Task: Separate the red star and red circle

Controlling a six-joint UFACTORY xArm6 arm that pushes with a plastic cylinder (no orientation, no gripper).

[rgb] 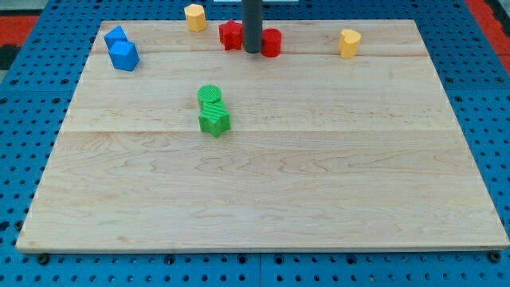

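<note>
Two red blocks sit near the view's top centre of the wooden board (pixel 263 183). The red star (pixel 231 35) is on the left and the red circle (pixel 272 42) on the right. My dark rod comes down between them, and my tip (pixel 253 52) rests on the board in the narrow gap, hiding the inner sides of both. Whether it touches either block cannot be told.
Two blue blocks (pixel 121 49) sit together at the top left. A yellow block (pixel 195 17) lies at the top edge, another yellow block (pixel 349 43) at the top right. A green circle (pixel 210 97) and green star (pixel 214 119) touch near the centre.
</note>
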